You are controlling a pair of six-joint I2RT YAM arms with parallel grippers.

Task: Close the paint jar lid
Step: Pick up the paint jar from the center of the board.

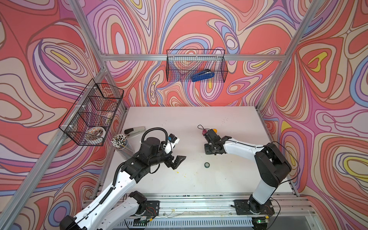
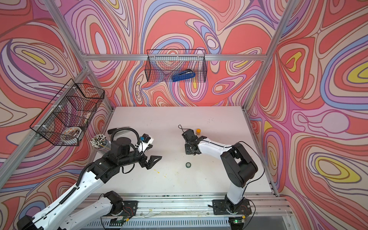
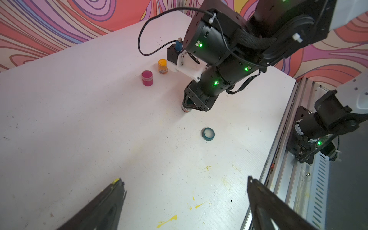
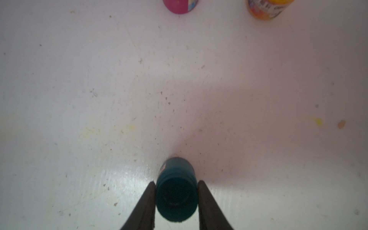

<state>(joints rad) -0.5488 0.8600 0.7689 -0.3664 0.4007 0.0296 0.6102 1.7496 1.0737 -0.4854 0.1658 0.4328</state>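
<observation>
The right gripper [image 4: 176, 182] points down and pinches the little teal jar [image 4: 175, 169], one black finger [image 4: 148, 196] pressed on each side of it. The jar stands straight up on the white table [image 3: 79, 119]. Its mouth is open at the top, dark inside, with no lid on.

The lid [image 3: 208, 134] is not far. It lies flat on the table, near the right gripper, on the side closer to the arms' bases. It is a small round teal ring with a pale middle. I cannot tell which face is up.

The left gripper [image 3: 185, 197] is wide open and holds nothing. It hangs high over the table, and the lid sits out in front of it, a bit to one side. The right gripper is nearer the lid, but it is busy with the jar. So I think the left one, which is free, is the one to fetch the lid. It would then have to put it flat on top of the jar's mouth.

Farther out past the right gripper stand a pink jar [image 3: 147, 78] and an orange jar [image 3: 162, 66], both with lids on.
</observation>
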